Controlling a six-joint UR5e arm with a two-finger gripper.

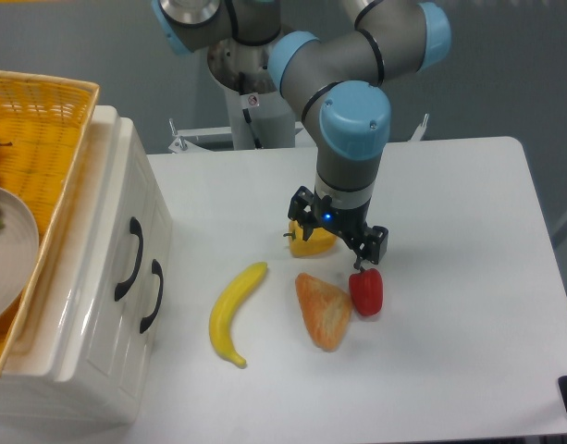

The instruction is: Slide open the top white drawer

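Wicker basket [43, 120]: yellow, sits on top of the white cabinet at far left; a grey plate [7, 250] lies inside it, partly cut off by the frame edge.
Cabinet [89, 370]: glossy white, stands on the left end of the table, its two drawer fronts facing right.
Top white drawer [126, 199]: upper front of the cabinet, just under the basket; curved black bar handle [133, 257] on its face. Front sits flush with the cabinet, shut.
Lower drawer front [135, 342]: below, with a like black handle [153, 296]; also flush.
Table [449, 370]: white, carries everything.
Banana [234, 313]: yellow, lies on the table right of the cabinet, apart from it.
Orange wedge-shaped item [324, 310]: just right of the banana; what it is, cannot tell.
Yellow item [311, 242]: partly hidden behind the claw, has a short stem.
Claw [343, 248]: black, points down over the middle of the table, well apart from the drawer handles. Fingers hard to read from here; cannot tell how far apart they stand, and nothing is seen held.
Red pepper [366, 291]: just below the claw, touching the orange item's right side.
Arm [357, 120]: grey with blue joint caps, comes down from the top centre.
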